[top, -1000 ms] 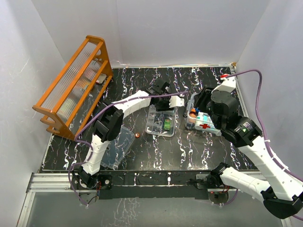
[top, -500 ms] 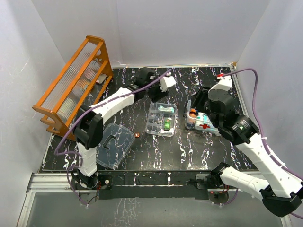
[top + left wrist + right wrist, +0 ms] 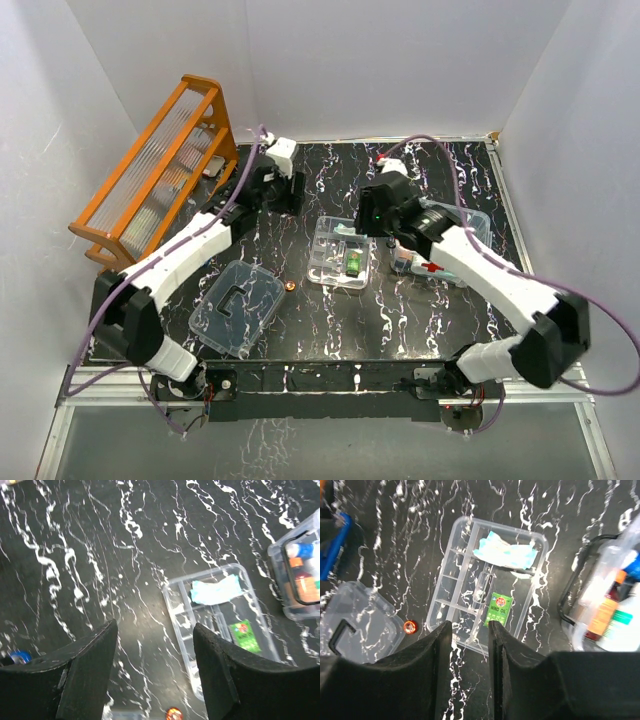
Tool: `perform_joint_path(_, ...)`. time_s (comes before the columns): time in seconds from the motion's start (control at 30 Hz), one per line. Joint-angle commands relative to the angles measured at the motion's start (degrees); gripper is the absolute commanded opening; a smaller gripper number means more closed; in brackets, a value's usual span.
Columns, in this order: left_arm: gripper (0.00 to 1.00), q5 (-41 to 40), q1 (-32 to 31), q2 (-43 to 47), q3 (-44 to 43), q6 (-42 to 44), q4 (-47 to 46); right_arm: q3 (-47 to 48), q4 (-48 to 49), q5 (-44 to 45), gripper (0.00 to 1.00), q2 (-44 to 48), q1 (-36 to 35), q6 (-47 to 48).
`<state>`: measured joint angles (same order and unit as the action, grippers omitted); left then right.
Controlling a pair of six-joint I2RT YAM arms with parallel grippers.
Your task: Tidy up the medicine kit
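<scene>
**A:** Where's the tray?
**B:** The clear compartmented tray [image 3: 457,577] lies mid-counter [image 3: 420,320]. A pale blue packet [image 3: 507,554] is at its far end and a green packet [image 3: 498,609] is in a cell.
**A:** The rest of the kit?
**B:** The box [image 3: 475,225] holding bottles [image 3: 605,612] sits just right of the tray. The lid [image 3: 237,308] lies flat to its near left, with a small orange round piece [image 3: 290,286] between them.
**A:** Tools?
**B:** The left tool [image 3: 155,627] is spread wide and empty, beyond the tray's far left. The right tool [image 3: 468,627] is above the tray, narrowly parted, pinching nothing.
**A:** Anything else?
**B:** The orange rack [image 3: 150,185] stands well left of the tray.
</scene>
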<state>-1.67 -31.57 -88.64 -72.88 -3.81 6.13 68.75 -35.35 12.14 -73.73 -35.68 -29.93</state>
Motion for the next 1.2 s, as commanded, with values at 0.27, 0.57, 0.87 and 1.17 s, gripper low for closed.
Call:
perform_joint_path(0.27,0.61,2.2,0.7,16.5,20.3,-11.6,4.8,6.1,5.3,3.1,0.2,-20.8,-2.4,1.3)
perform_joint_path(0.57,0.61,1.9,0.7,20.4,25.8,-8.8,0.2,13.0,6.1,10.9,0.12,-32.4,-2.2,1.8)
perform_joint_path(0.87,0.61,1.2,0.7,20.1,25.4,-8.5,0.9,14.7,5.5,13.4,0.09,-36.9,-1.5,1.4)
perform_joint_path(1.17,0.61,0.9,0.7,19.7,25.4,-8.8,0.9,15.6,5.8,14.2,0.08,-38.2,-0.2,2.2)
